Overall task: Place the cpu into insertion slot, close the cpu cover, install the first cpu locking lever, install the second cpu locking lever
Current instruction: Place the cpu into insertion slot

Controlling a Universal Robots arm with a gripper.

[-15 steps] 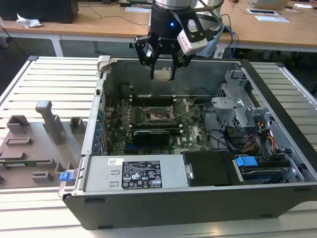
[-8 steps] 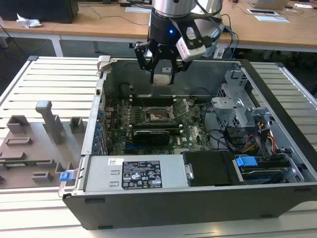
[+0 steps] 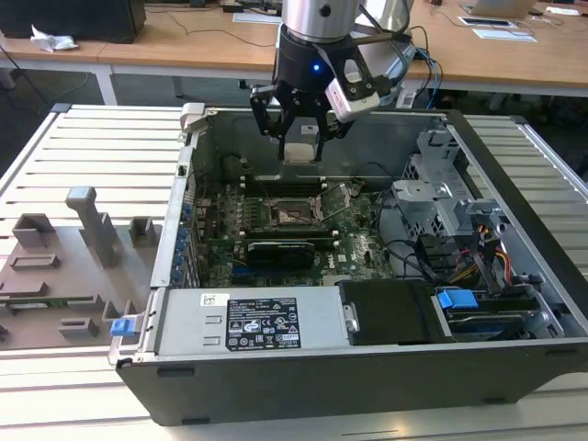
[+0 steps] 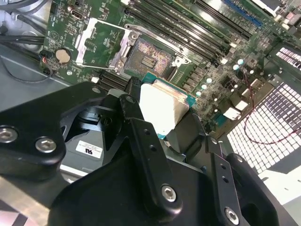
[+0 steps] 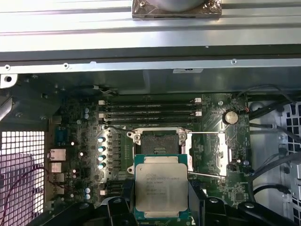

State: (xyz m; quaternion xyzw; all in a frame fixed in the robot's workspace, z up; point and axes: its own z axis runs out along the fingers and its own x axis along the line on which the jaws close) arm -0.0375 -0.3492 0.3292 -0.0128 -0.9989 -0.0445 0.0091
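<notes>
The cpu (image 5: 161, 186) is being pinched by its two opposite edges between the jaws of the gripper (image 3: 300, 140), so its grey metal top is being left bare and the chip is being kept flat and level, facing the board as it would need to for seating. It is being held in the air, apart from the motherboard (image 5: 235, 188) inside the open computer case (image 3: 367, 381). In the exterior view the gripper is being seen at about twelve o'clock from the insertion slot (image 3: 296, 213), above it rather than in it. The slot's dark pin field is being left exposed because the cpu cover (image 4: 81, 42) is being kept swung open, lying at about three o'clock from the slot in the exterior view. Judged from this, the first step is being carried out: the chip is not yet seated, and the cover is not yet closed.
</notes>
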